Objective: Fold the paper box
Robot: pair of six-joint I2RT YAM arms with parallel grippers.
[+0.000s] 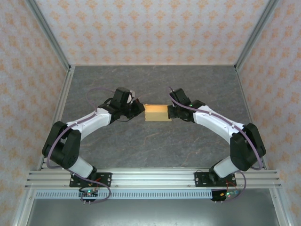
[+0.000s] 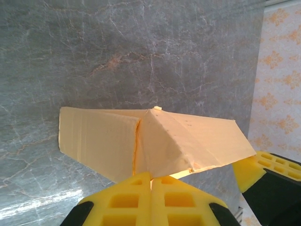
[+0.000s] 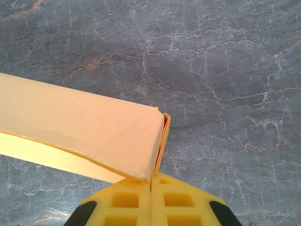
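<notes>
The paper box [image 1: 157,113] is a small orange-yellow rectangular box held up above the grey marbled table, between the two arms. My left gripper [image 1: 141,109] is shut, its tips against the box's left end. In the left wrist view the box [image 2: 155,141] shows a creased end meeting the closed yellow fingertips of the left gripper [image 2: 151,178]. My right gripper [image 1: 171,113] is shut at the box's right end. In the right wrist view the box [image 3: 80,127] has a thin side flap running down to the right gripper [image 3: 151,178]. The right one pinches the card; I cannot tell whether the left one does.
The table [image 1: 155,150] is walled at the back and both sides by patterned panels [image 1: 150,33]. An aluminium rail [image 1: 150,178] carrying both arm bases runs along the near edge. A yellow finger [image 2: 263,165] of the right gripper shows in the left wrist view.
</notes>
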